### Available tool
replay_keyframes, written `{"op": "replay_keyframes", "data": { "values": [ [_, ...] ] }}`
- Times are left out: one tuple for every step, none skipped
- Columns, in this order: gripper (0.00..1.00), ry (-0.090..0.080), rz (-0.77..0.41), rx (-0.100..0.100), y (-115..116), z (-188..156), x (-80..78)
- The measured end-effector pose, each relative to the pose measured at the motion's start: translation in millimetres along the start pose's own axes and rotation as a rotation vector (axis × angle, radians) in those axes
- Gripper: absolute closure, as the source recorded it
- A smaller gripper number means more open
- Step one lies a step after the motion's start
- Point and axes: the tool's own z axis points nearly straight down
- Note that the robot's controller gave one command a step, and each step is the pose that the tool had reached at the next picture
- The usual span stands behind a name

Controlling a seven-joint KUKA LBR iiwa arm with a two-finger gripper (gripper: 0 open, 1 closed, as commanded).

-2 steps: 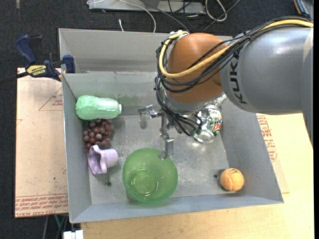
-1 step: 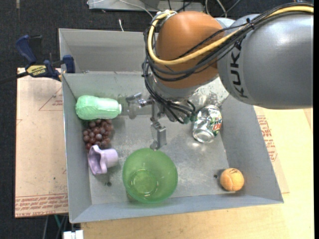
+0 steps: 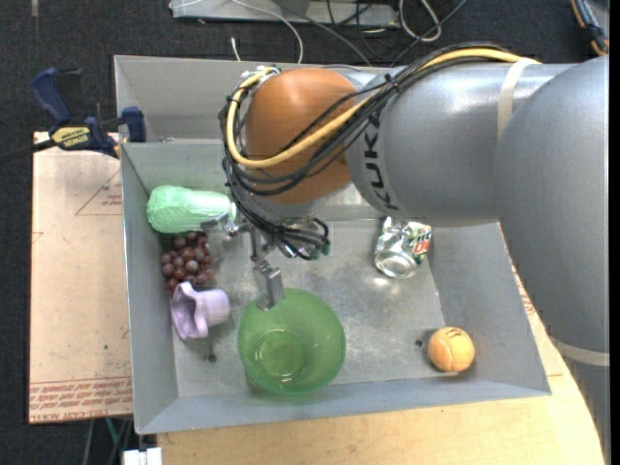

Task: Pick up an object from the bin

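We see the pincer (image 3: 266,287) sitting right at the far rim of the green bowl (image 3: 291,349), front-middle of the bin (image 3: 150,308), with a purple cup (image 3: 197,310) just beside it. We can't tell if it's apart or together.

Apparently clear bin floor (image 3: 380,316) between green bowl (image 3: 291,349), crushed can (image 3: 402,247) and orange ball (image 3: 450,349)

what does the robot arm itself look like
A thick, rounded silver-grey arm with black KUKA lettering down one link. Its wrist carries a glossy orange dome cover, and a bundle of yellow and black cables runs along the arm and loops round that cover.
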Motion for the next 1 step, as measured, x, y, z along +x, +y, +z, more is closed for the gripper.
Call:
{"op": "replay_keyframes", "data": {
  "values": [
    [0.00, -0.012, 0.084, 0.005, -1.8, -111.7, 29.0]
  ]
}}
